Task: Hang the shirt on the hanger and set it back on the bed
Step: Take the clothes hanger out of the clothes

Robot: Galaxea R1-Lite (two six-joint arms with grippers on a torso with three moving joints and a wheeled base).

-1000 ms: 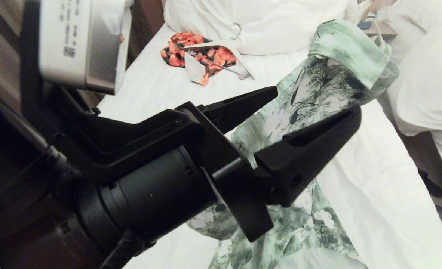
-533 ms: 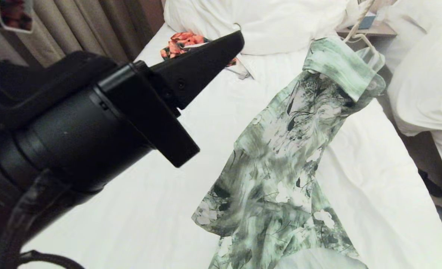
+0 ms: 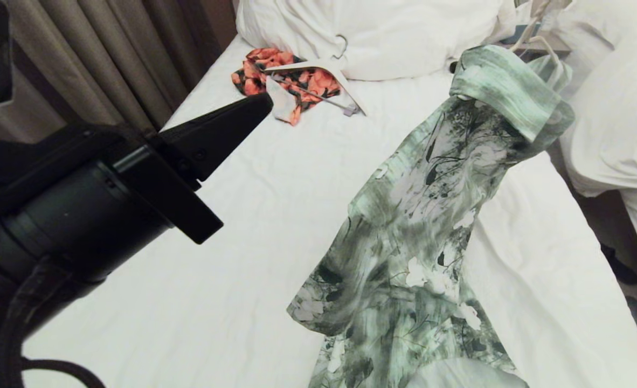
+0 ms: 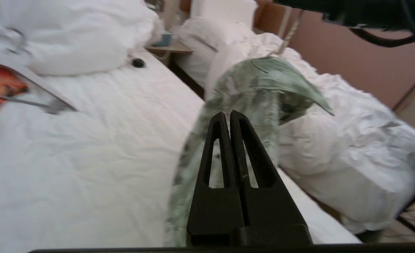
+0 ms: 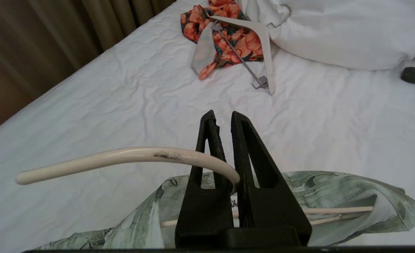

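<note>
hanging from the hanger (image 5: 123, 158) pinched between the right fingers (image 5: 244, 154), the shirt (image 3: 421, 215) clears the closed, empty left fingers (image 4: 244, 151).

Your left gripper (image 3: 262, 105) is raised at the left side, jaws pressed together and empty. Your right gripper (image 5: 225, 117) clamps the hanger (image 5: 123, 158).

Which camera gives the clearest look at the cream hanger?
The right wrist view: the hanger curves into the shut right gripper, with the shirt draped on it. The head view shows only thin loops above the collar; the left wrist view shows just a thin bit above the shirt.
</note>
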